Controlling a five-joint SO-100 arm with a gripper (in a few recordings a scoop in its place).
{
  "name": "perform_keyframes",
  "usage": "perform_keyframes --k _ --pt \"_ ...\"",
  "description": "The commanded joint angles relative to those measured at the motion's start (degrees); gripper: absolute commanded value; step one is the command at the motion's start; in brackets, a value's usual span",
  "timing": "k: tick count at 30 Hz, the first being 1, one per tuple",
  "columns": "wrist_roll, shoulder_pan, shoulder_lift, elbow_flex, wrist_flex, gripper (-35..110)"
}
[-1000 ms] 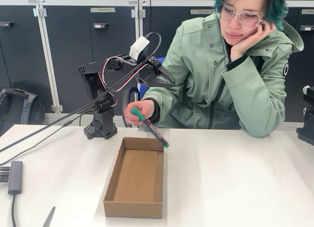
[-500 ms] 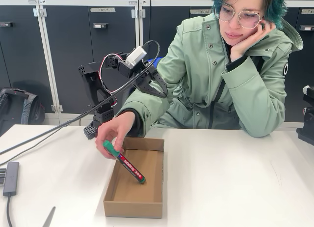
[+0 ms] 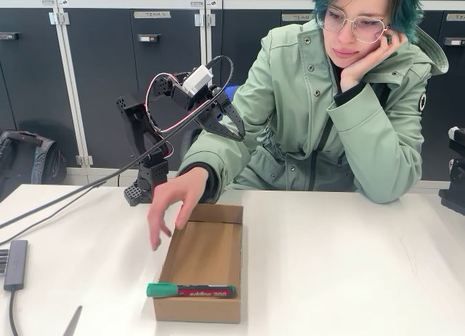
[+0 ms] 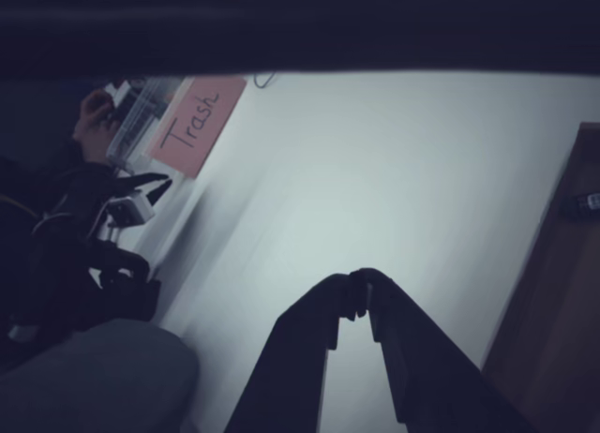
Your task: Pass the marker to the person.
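**Marker lying in the box, gripper raised and empty**

Nearest the camera in the fixed view, the marker (image 3: 190, 290) is lying flat across the front end of the cardboard box (image 3: 200, 257), its green cap poking out past the left wall, the red barrel resting along the front edge. Nothing is holding it. Just behind, the person's hand (image 3: 171, 204) is hovering open over the box's back left corner, fingers spread and blurred, clear of the pen; judging from that pose, it is not waiting to receive anything.

Farther back, the gripper (image 3: 231, 125) is hanging in the air in front of the person (image 3: 341, 103), well above the table (image 3: 349, 263). In the wrist view its fingers (image 4: 361, 297) are meeting at the tips, pinched together on nothing.

To pass the pen, the arm would need to come down into the box, and the outstretched forearm is sitting right in that path. A cable (image 3: 87, 187) is running from the arm across the table's left side, clear of the box. A pink "Trash" label (image 4: 192, 124) is showing in the wrist view, well away.
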Motion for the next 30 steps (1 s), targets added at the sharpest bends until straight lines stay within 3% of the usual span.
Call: perform_keyframes --k 1,30 --pt "0.79 -0.88 4.31 0.18 -0.18 -3" --pt "1.58 -1.14 7.65 5.45 -1.23 -3"
